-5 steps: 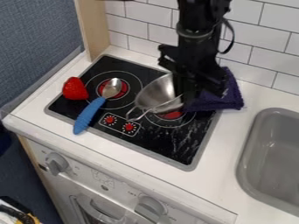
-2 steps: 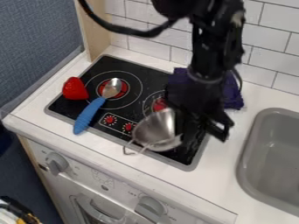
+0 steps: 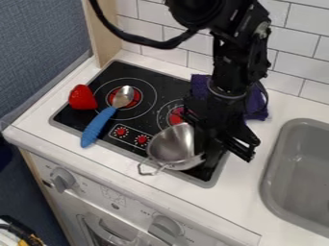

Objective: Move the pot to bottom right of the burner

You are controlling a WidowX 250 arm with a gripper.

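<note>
So there's a red strawberry (image 3: 82,97) sitting on the left edge of the stovetop, a blue-handled spoon (image 3: 106,116) lying slantwise just beside it, a crumpled purple cloth (image 3: 257,104) near the tiled wall (image 3: 287,57), and a grey sink (image 3: 297,175) off to the right.

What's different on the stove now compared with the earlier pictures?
The metal pot has moved forward, toward the cooktop's front right corner, and the hand has come forward with it, at its right side. The strawberry and blue-handled spoon stayed put.
</note>
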